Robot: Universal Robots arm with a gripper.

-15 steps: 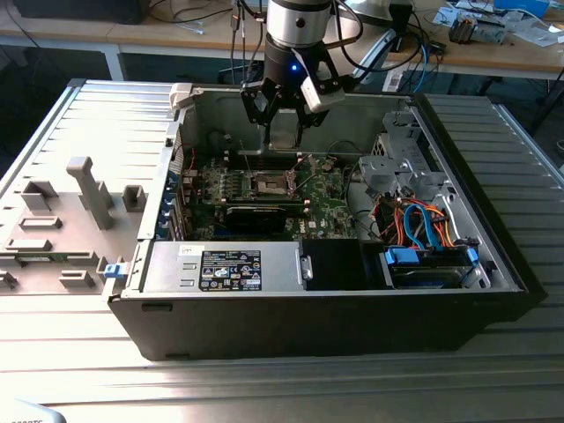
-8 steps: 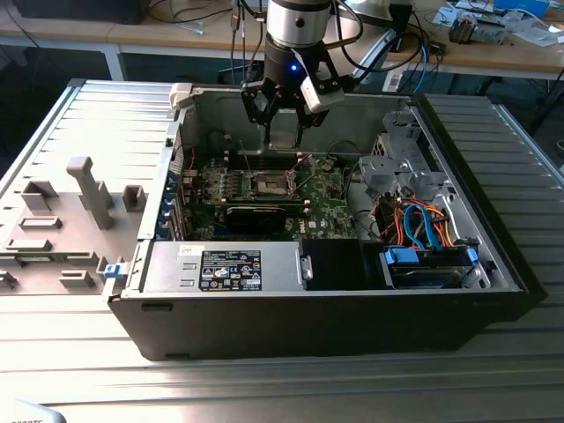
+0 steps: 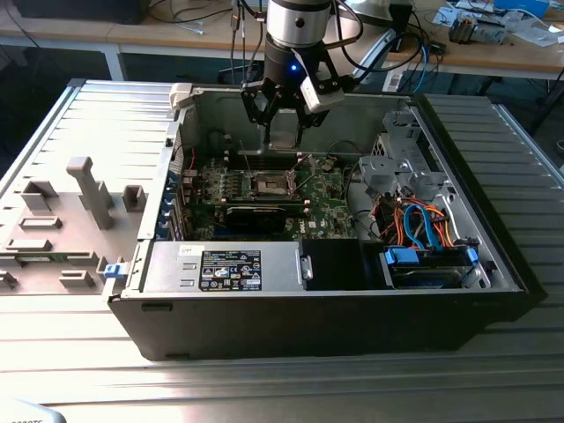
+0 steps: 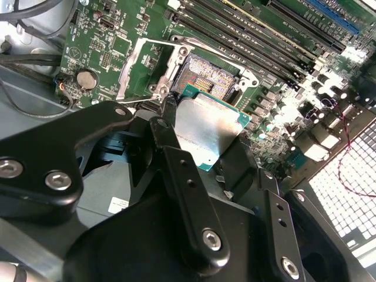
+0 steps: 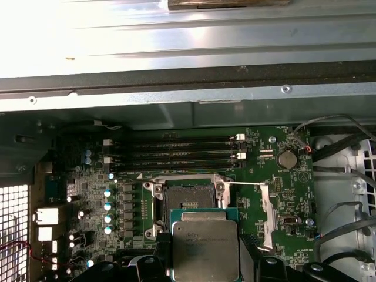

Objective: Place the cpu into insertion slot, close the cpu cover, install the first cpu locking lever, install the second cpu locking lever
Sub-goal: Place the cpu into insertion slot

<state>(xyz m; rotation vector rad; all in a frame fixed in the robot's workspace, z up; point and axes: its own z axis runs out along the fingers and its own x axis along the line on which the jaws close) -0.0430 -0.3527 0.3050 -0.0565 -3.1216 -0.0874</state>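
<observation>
The small flat square cpu [image 5: 205, 249] with a dull silver-grey metal top is pinched by its two opposite edges between the fingers of the black gripper [image 4: 202, 141]. In both wrist views it hangs just above the square insertion slot [image 5: 188, 202] and near it, not yet seated. The thin silvery cpu cover [image 4: 129, 70], a frame with an open window, lies swung open beside the slot.

I judge that the first step, the placing, is in hand. It calls for the chip's edges to be square with the slot and for a gentle descent.

The green motherboard [image 3: 330, 211] sits in the open black computer case [image 3: 308, 326]. In the lower middle of the exterior view, the long grey power supply box [image 3: 176, 264] carries a black label whose print I cannot read. The cpu top also bears faint marks, not legible.
</observation>
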